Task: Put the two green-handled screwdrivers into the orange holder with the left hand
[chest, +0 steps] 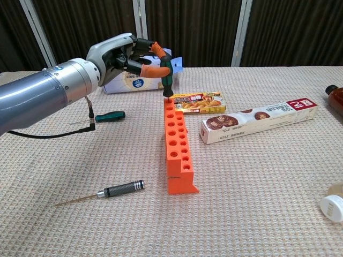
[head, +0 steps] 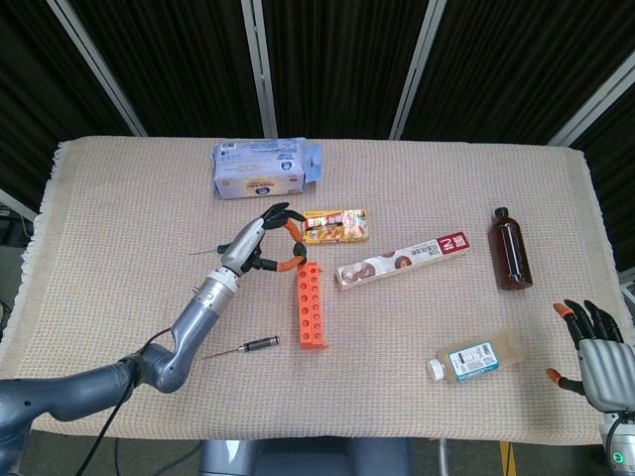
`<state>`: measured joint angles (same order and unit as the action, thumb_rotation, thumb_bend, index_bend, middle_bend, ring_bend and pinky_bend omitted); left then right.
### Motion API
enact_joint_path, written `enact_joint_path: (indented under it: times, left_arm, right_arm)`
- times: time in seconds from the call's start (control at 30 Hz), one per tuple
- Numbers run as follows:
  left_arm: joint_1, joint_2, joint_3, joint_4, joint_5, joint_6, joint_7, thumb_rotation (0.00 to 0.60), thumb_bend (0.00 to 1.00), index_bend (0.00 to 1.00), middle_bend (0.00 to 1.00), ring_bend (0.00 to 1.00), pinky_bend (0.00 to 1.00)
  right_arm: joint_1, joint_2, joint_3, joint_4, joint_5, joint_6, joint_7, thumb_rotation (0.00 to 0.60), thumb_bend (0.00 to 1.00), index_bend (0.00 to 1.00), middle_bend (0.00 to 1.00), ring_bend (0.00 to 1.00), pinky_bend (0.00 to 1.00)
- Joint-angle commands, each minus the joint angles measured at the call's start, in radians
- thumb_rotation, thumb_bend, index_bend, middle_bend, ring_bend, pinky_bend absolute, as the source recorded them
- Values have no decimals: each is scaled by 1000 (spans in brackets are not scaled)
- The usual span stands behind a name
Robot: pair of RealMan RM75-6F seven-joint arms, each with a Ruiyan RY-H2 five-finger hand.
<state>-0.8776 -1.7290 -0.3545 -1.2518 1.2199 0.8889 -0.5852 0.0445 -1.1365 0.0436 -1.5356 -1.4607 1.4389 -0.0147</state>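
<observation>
One green-handled screwdriver (chest: pixel 166 75) stands in the end hole of the orange holder (chest: pixel 177 144) — the left hand (chest: pixel 126 56) pinches its handle; the other green-handled screwdriver (chest: pixel 109 115) lies on the table — right hand (head: pixel 595 347) open, holding nothing

The long box (chest: pixel 259 121) has a red end with white signs on it, but they are too small to read. The yellow box (chest: pixel 198 100) has red letters that cannot be made out. The blue pack (head: pixel 265 169) and the small bottle (head: pixel 480 358) have labels with tiny print, too blurry to read.
</observation>
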Motion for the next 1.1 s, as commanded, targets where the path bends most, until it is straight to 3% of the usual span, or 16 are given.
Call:
enact_joint_path:
  times: [0.03,0.67,0.93,1.1]
  left_arm:
    - [1,-2,2,2,2,0,1,600,529,606,231,33,67]
    - [1,-12,-1,12,-25,-24,40,600,501,539,220,21,67]
    - [5,-8,1,2,-14,-11,58,600,465,113,2,0,59]
    - [13,6,-2,-15,-1,11,63,600,463,65,0,0,57]
  right_arm:
    - [0,0,0,1,1,0,0,600,0,136,100,30,108]
    - [0,-2,-2,8,4,-6,7,600,0,137,101,31,107]
    - [-1,-3,-1,10,6,-7,8,600,0,136,103,37,108]
    - [-1,-2,-1,11,5,-5,9,600,0,137,107,46,122]
